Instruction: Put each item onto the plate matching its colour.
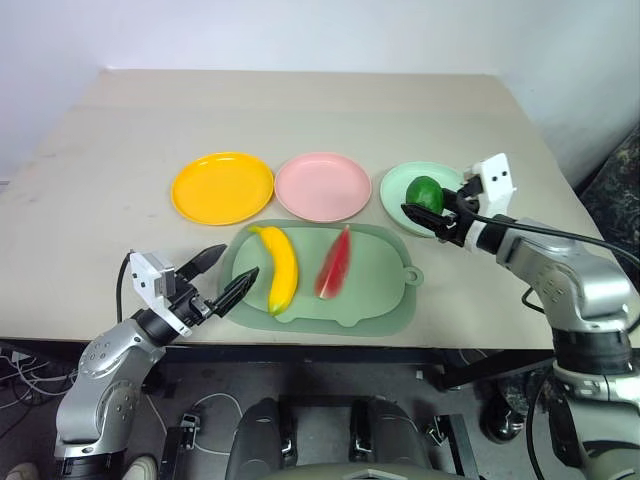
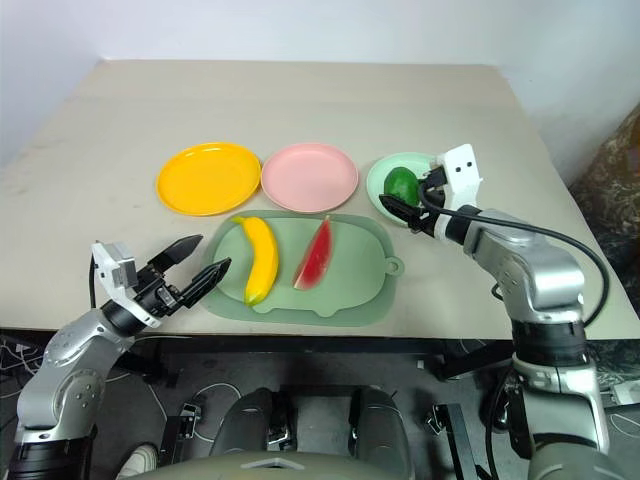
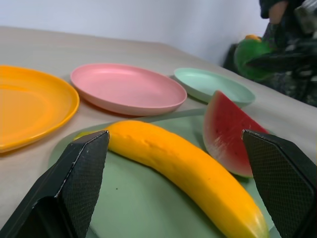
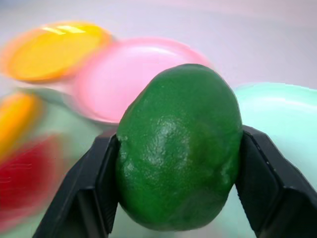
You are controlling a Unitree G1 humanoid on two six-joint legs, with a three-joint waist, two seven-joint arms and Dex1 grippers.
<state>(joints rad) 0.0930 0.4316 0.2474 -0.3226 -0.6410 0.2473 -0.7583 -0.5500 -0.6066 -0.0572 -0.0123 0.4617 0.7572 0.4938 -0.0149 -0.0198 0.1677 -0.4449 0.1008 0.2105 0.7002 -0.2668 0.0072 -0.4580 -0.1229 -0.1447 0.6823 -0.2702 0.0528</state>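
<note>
1. Green, glossy and pebbled, the round green fruit [image 4: 178, 148] is pinched at its widest part between the two black fingers [image 4: 94, 188] of the right gripper [image 1: 436, 214], one pad on each flank, so it is gripped squarely and looks unlikely to roll out.
2. The fruit is carried over the near edge of the mint green plate [image 1: 398, 185], clear of the plate's surface, and a release here would probably land it on the matching colour.
3. The gripper is angled forward and slightly down toward that plate, which suits lowering the fruit rather than dropping it.
4. Over on the other side, the left gripper [image 1: 222, 275] is held with jaws spread wide and nothing between them, poised just off the near left corner of the translucent green mat [image 1: 385, 300].
5. Its fingers are aimed at the yellow banana [image 1: 279, 266], which is lying crosswise on the mat; a ready stance for the next pick is suggested.
6. Beside the banana, the red watermelon wedge [image 1: 334, 264] is resting on the same mat, apart from it.
7. Beyond the mat, the yellow-orange plate [image 1: 222, 187] and the pink plate [image 1: 322, 186] are set side by side on the beige table [image 1: 300, 105], both bare and waiting.
</note>
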